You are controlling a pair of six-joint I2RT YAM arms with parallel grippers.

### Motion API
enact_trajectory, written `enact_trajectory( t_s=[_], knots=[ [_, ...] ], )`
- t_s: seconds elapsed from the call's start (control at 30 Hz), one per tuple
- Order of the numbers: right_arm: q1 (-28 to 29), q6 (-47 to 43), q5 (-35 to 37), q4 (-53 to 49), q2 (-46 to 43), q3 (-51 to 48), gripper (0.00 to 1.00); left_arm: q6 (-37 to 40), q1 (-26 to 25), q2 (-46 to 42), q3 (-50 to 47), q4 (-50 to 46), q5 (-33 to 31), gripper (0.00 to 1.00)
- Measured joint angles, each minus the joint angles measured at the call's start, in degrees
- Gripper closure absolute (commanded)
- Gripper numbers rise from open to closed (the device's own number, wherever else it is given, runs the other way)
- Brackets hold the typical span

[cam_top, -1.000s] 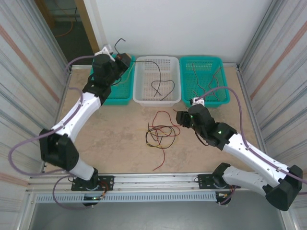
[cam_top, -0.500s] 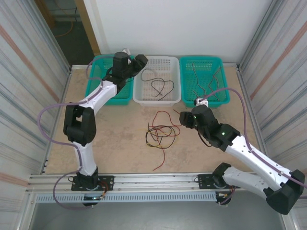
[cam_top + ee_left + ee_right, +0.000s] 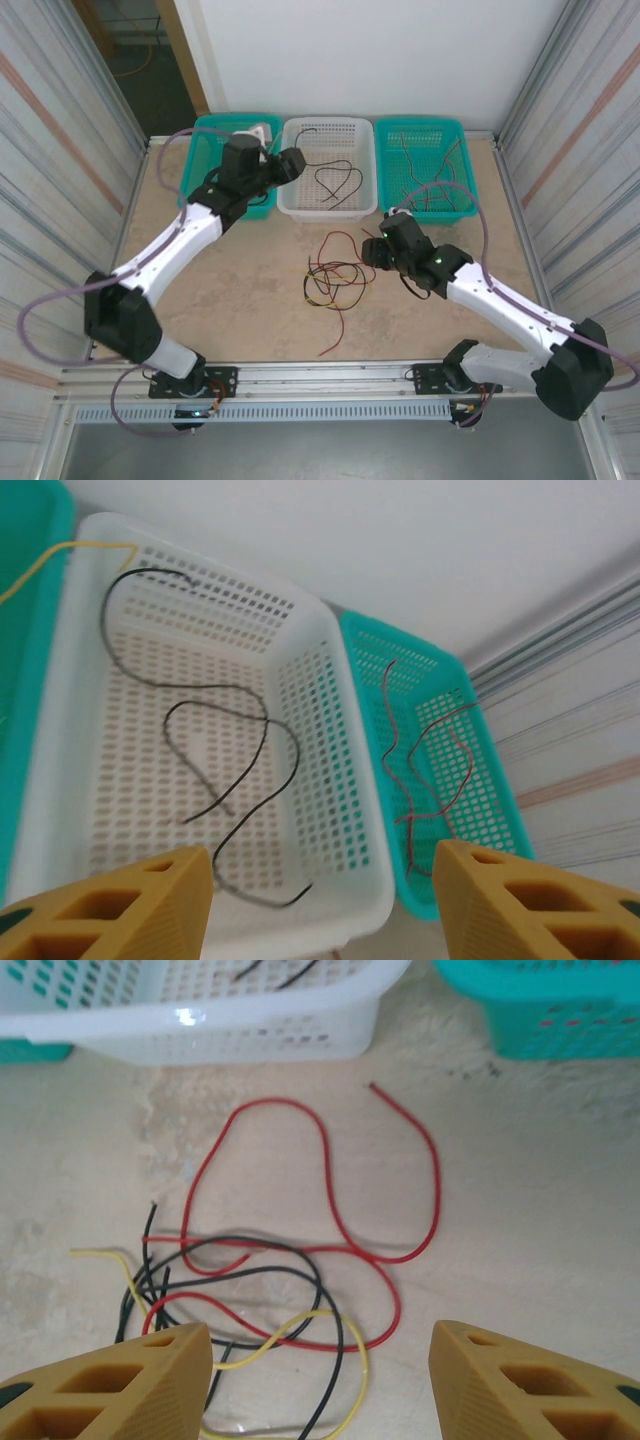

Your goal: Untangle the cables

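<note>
Two grippers, both with jaws part open and nothing between them. Reference for all positions: the white basket (image 3: 328, 209), the middle one of three.

- The cables (image 3: 336, 277) lie in one loose tangle on the tabletop (image 3: 240, 290), in front of the white basket and apart from it. Red, black and yellow strands cross one another. One red tail trails out on the side away from the basket.
- In the right wrist view, the cables (image 3: 280, 1290) sit below the white basket (image 3: 200, 1035). A red loop (image 3: 330, 1175) reaches nearest the basket's front wall without touching it.
- The right gripper (image 3: 370, 250) is in front of the basket's right corner, just beside the tangle's right edge. In its own camera, the right gripper (image 3: 320, 1380) hangs over the tangle with a finger on either side and no strand pinched.
- The left gripper (image 3: 292, 163) hovers at the basket's left rim. In its own camera, the left gripper (image 3: 320, 900) looks down into the white basket (image 3: 330, 750).
- A black cable (image 3: 338, 183) (image 3: 230, 770) lies curled on the basket floor.
- A yellow cable (image 3: 85, 547) crosses the basket's far left corner toward the left teal basket (image 3: 212, 130) (image 3: 25, 630).
- The right teal basket (image 3: 468, 165) (image 3: 480, 780) stands just beside the white basket's right wall and holds red cables (image 3: 430, 175) (image 3: 405, 770).
</note>
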Motion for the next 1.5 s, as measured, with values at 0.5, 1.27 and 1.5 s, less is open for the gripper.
enact_trajectory(
  t_s=[0.5,1.27,1.5],
  knots=[
    [9.1,0.1,-5.9,3.5,18.6,6.0,0.45,2.1,-6.5,-27.6,-28.3,-10.2,-10.5,0.36],
    [1.3,0.0,-6.1,1.0,23.6,5.5,0.53,5.1,-9.4,0.4,-24.7,-2.5,1.2,0.47],
    [-0.8,2.4,-4.6,0.3,18.1,2.4,0.52,12.2,-11.4,12.7,-12.3,-2.7,6.5,0.4]
  ],
)
